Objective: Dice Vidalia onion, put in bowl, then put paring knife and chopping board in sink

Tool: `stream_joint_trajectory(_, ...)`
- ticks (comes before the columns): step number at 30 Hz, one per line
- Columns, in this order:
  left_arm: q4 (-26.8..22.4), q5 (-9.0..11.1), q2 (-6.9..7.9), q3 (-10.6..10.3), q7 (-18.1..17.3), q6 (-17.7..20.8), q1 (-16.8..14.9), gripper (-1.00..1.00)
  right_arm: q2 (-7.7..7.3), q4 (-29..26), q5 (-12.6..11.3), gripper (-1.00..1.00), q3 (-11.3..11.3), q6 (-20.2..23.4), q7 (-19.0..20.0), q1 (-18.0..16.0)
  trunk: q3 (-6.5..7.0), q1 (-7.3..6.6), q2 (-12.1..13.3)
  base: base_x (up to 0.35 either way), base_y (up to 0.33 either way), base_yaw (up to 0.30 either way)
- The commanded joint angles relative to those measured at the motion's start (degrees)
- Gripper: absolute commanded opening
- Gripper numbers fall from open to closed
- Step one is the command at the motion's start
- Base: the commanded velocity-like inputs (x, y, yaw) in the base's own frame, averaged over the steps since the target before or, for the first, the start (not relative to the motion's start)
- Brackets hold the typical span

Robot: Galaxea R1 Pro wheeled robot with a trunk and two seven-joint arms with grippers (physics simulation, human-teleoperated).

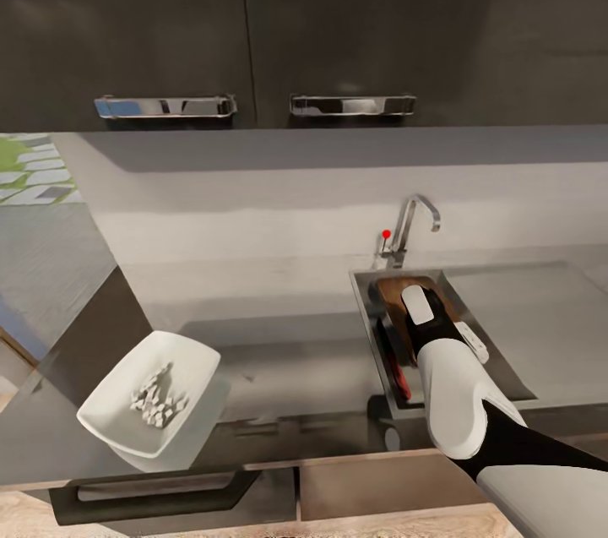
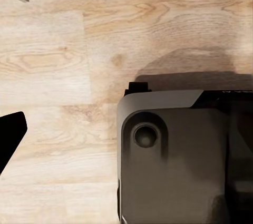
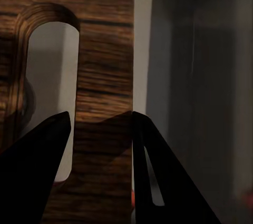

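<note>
The chopping board (image 1: 391, 291) lies tilted inside the sink (image 1: 363, 310), and its brown wood with the handle slot shows close up as the chopping board (image 3: 105, 50). My right gripper (image 3: 100, 116) is shut on the strip of wood between the slot and the board's edge, one finger (image 3: 37, 166) reaching through the slot. The right arm (image 1: 456, 386) reaches down into the basin and covers most of the board. Beside it in the sink lies the paring knife (image 1: 399, 377), its red handle showing. The white bowl (image 1: 156, 403) holds diced onion on the countertop (image 1: 279, 352). One left fingertip (image 2: 10, 134) hangs over the wooden floor.
The faucet (image 1: 415, 217) with its red knob (image 1: 386, 234) stands behind the sink, and the steel drainboard (image 1: 540, 318) stretches to its right. Dark upper cabinets with chrome handles (image 1: 165, 105) hang above. The bowl sits near the counter's left front corner. The robot's base (image 2: 174, 155) is below.
</note>
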Motion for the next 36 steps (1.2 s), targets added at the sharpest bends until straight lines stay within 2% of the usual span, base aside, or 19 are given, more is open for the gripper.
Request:
stream_joint_trajectory(1, 0.3, 0.4, -0.02, -0.5, 0.1, -0.4, -0.1, 1.00, 0.05, -0.1, 0.1, -1.00, -0.2, 0.6, -0.1, -0.1, -0.21, 0.03, -0.1, 0.000, 0.000, 0.000)
stream_joint_trajectory(36, 0.3, 0.4, -0.02, -0.5, 0.1, -0.5, -0.1, 1.00, 0.05, -0.1, 0.1, -1.00, -0.2, 0.6, -0.1, -0.1, -3.40, 0.03, -0.1, 0.000, 0.000, 0.000)
